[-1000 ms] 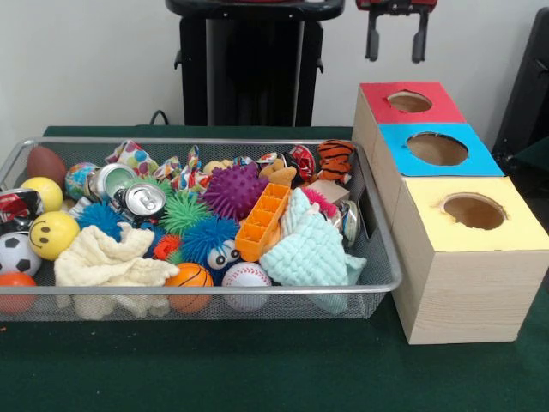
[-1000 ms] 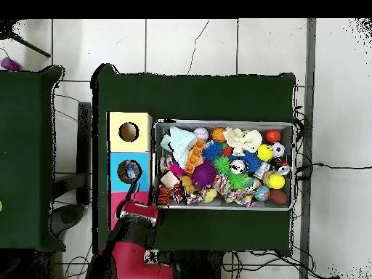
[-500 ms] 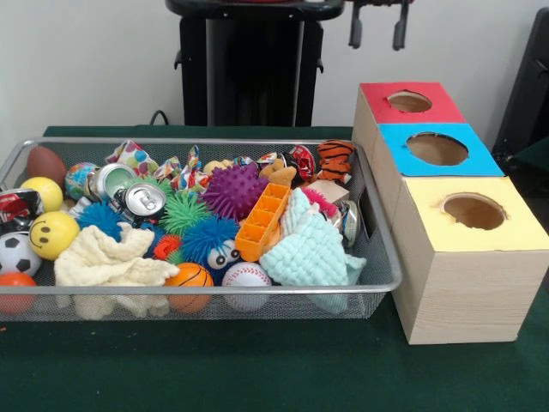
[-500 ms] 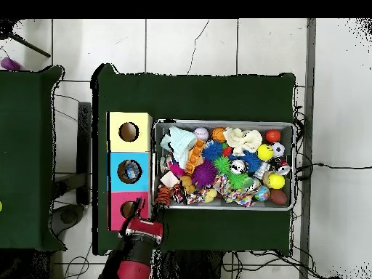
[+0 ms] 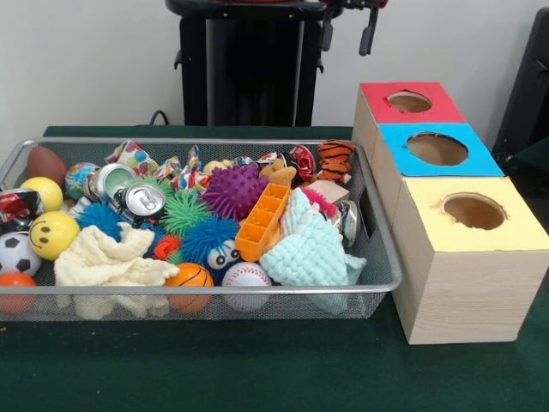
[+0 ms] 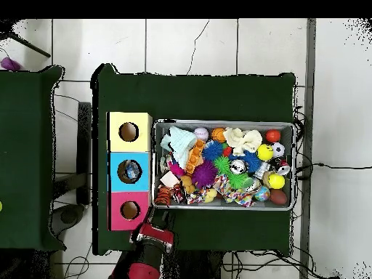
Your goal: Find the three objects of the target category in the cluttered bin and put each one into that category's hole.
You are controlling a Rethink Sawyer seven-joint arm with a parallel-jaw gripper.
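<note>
Three boxes point(image 5: 446, 206) stand beside the bin point(image 5: 382, 257), one hole each: red, blue, yellow. Three crushed cans point(image 5: 141, 199) lie among balls and cloths. The pincer point(image 5: 347, 30) hangs spread, empty, above the bin's far edge; bare green surface point(image 5: 257, 369) lies in front.

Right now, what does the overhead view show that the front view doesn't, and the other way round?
Only the overhead view shows something lying inside the blue hole, and the red arm at the table's edge beside the bin.

Only the front view shows the bin's mesh side wall, the boxes' wooden sides, and the gripper open, hanging high with nothing in it.

Both show the cluttered bin, the orange tray among the toys, and the red, blue and yellow holes.
</note>
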